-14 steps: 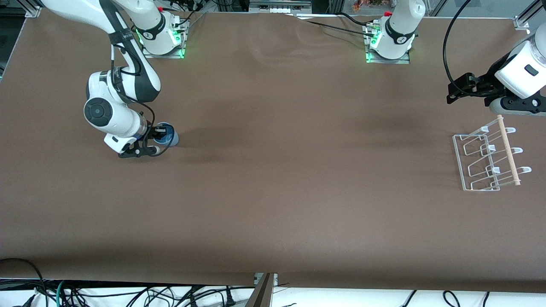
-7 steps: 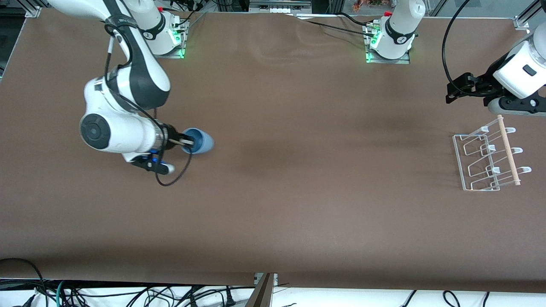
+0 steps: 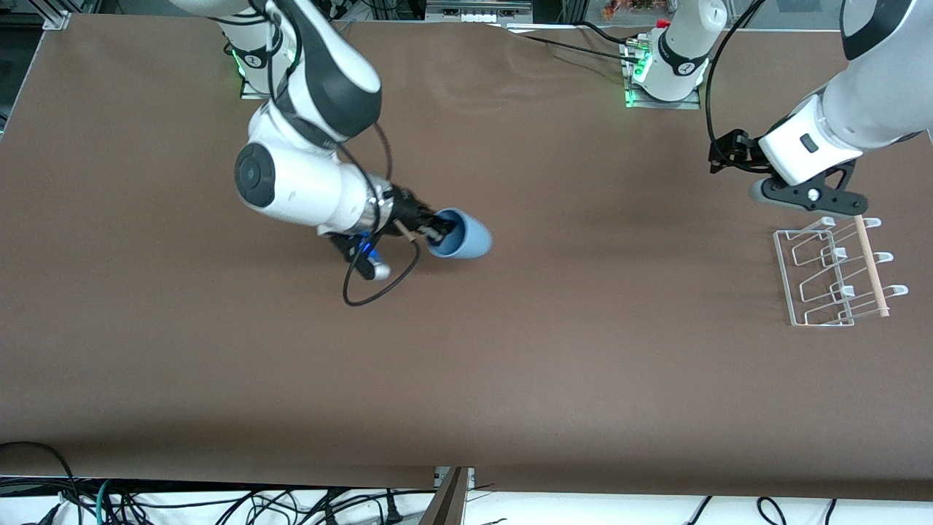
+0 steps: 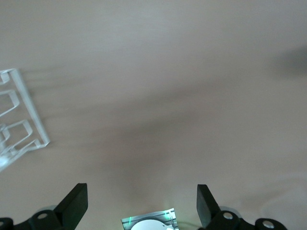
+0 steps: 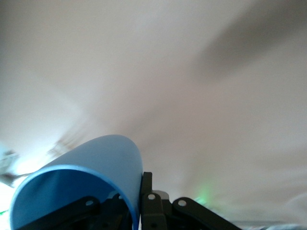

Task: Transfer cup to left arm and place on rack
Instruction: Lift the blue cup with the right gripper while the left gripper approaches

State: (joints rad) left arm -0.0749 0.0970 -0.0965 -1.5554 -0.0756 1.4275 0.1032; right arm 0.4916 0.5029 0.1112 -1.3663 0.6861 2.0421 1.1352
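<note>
The light-blue cup (image 3: 466,237) is tipped on its side in the air over the middle of the brown table, held by its rim. My right gripper (image 3: 437,230) is shut on the cup's wall, one finger inside and one outside. The right wrist view shows the cup (image 5: 81,177) clamped at my right gripper (image 5: 136,191). My left gripper (image 3: 721,154) is open and empty in the air, over the table beside the white wire rack (image 3: 831,273). In the left wrist view my left gripper (image 4: 142,191) has wide-spread fingers, and the rack's edge (image 4: 19,120) shows.
The rack stands at the left arm's end of the table, with a wooden rod (image 3: 871,255) along one side. A black cable loop (image 3: 379,281) hangs from the right wrist. Both arm bases (image 3: 667,69) stand along the table's edge farthest from the front camera.
My right arm has lifted the cup off the table and carried it toward the middle. My left arm has swung from the table's end toward the middle, staying open.
</note>
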